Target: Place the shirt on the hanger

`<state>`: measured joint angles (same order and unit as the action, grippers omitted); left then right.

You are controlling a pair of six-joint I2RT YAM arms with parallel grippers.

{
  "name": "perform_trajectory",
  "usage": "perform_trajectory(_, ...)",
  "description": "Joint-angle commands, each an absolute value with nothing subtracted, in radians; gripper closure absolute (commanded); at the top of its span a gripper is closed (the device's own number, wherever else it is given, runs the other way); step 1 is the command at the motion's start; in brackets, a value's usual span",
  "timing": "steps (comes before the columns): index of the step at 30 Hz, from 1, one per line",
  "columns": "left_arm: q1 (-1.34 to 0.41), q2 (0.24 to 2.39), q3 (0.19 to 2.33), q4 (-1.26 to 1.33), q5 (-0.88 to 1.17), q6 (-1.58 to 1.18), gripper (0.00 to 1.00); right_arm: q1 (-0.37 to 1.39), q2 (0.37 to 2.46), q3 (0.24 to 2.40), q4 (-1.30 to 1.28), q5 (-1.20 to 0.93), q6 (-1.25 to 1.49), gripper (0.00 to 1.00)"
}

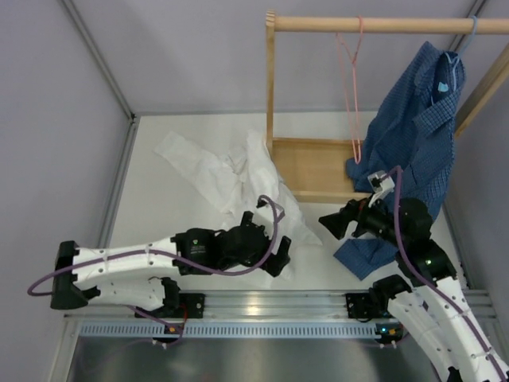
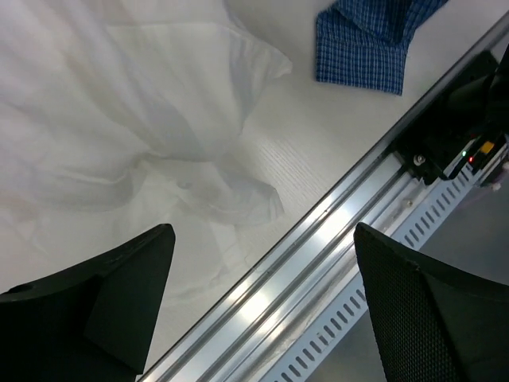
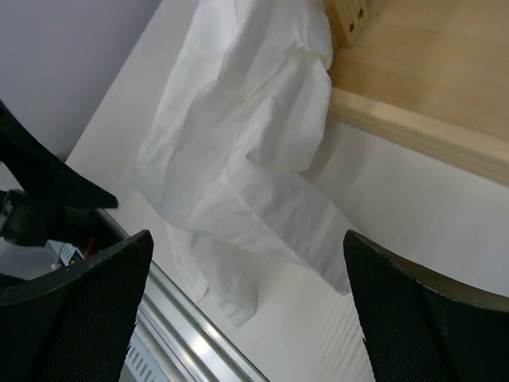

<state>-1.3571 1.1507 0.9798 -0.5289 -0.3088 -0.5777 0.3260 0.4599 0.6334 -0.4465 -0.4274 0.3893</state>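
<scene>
On the table [image 1: 155, 219], the shirt [image 1: 227, 175] lies in a heap to the left. The hanger [image 1: 350, 87] hangs on the far rod [image 1: 398, 25]. The left gripper [image 1: 278, 256] and right gripper [image 1: 328, 224] sit by the shirt's near edge, both wide open, holding nothing.

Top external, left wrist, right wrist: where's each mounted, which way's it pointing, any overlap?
Top external: above and behind the bases, looking down on table, white shirt, pink hanger, blue shirt; both arms show.
Left wrist: on the left arm, facing down at the white shirt's edge, blue cuff, metal rail; open left pincer frames it.
Right wrist: on the right arm, facing white shirt and wooden stand; open right pincer below, left arm at left edge.
Shared: all three see the white shirt.
</scene>
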Motion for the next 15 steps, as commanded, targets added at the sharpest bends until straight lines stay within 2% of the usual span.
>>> perform_trajectory(1,-1.350,0.971,0.892,-0.410,-0.449,-0.592,0.02,0.316,0.512,0.582,-0.329,-0.524,0.416,0.01)
perform_trajectory(3,-1.350,0.870,0.842,-0.413,-0.643,-0.670,0.02,0.316,0.566,0.562,-0.261,-0.578,0.460,0.01)
perform_trajectory(5,-1.342,0.822,0.799,-0.556,-0.879,-0.871,0.02,0.319,0.626,0.546,-0.131,-0.633,0.514,0.01)
perform_trajectory(8,-1.313,0.762,0.770,-0.640,-0.989,-0.997,0.02,0.371,0.767,0.589,-0.039,-0.651,0.517,0.01)
perform_trajectory(15,-1.187,0.781,0.718,-0.581,-0.956,-0.985,0.02,0.650,1.101,0.863,-0.139,-0.156,0.390,0.01)
